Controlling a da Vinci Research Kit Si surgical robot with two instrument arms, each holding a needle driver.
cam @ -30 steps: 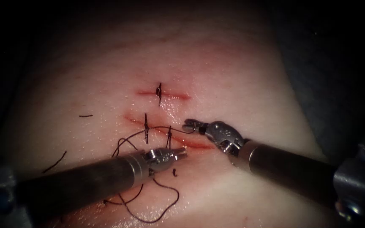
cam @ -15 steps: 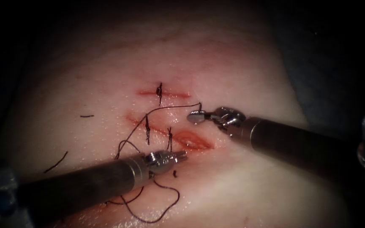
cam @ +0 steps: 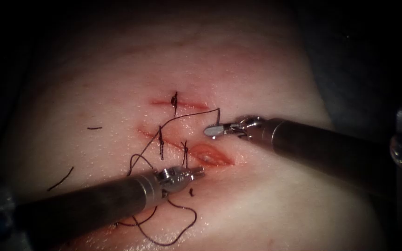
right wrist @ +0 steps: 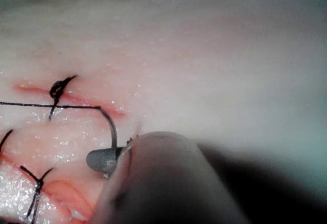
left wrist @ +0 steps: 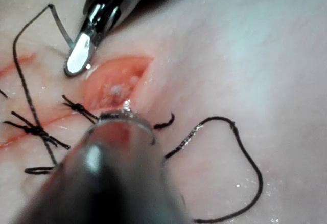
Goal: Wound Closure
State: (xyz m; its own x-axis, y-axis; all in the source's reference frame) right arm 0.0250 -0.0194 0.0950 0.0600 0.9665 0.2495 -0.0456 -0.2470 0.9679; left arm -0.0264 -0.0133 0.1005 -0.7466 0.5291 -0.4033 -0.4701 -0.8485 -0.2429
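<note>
The right tool is shut on the curved needle near one end, just above the cut on its right side. The needle is out of the tissue. Its free end stands up, and the thread runs from there leftward to the stitches. The left wrist view shows these jaws with the needle, and the right wrist view shows the needle too. The left tool lies slightly open at the cut's lower lip, with nothing seen in its jaws. The cut gapes open here.
Two knotted stitches close the cut's left part. A shorter cut above carries one stitch. Slack thread loops below the left tool. Loose cut ends lie at the left.
The right tool rose up and to the right from the cut with the needle, trailing thread behind it. The cut now gapes open. The left tool slid slightly down and left.
</note>
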